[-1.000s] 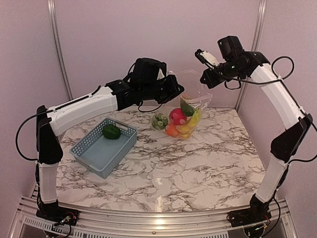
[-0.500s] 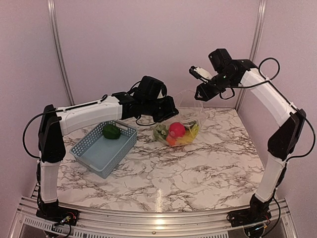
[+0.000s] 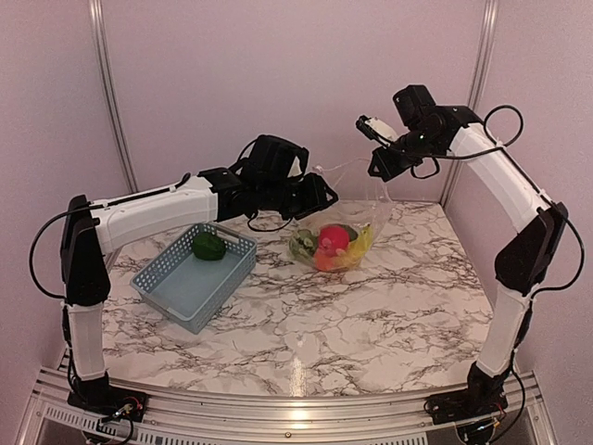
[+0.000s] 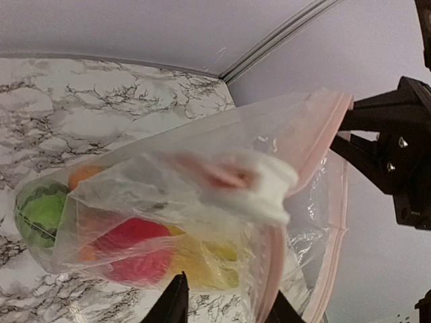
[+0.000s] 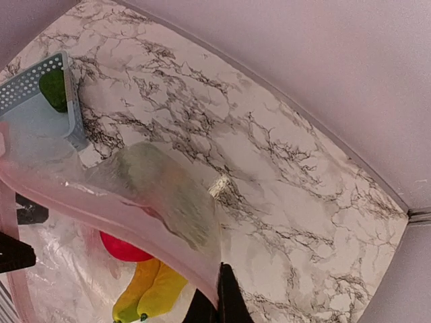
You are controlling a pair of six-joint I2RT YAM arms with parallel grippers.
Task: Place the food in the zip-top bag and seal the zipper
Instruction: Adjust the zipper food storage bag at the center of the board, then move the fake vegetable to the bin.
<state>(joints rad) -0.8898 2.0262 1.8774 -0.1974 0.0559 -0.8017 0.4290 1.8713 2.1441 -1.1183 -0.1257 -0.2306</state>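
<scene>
Marble-patterned worktop (image 3: 398, 306). Large clear crinkly zip-top bag (image 3: 363, 209), toy fruit (image 3: 334, 239) inside, hangs below right pincer (image 5: 215, 306), which pinches its pinkish zipper strip (image 4: 320, 141); strip runs leftward to half-spread left pincer (image 4: 225, 306).

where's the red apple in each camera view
top external: red apple mid-picture, inside the zip-top bag.
left wrist: red apple lower left, seen through the plastic.
right wrist: red apple bottom left, half hidden by the bag's edge.
shared landmark: the yellow banana next to it.
</scene>
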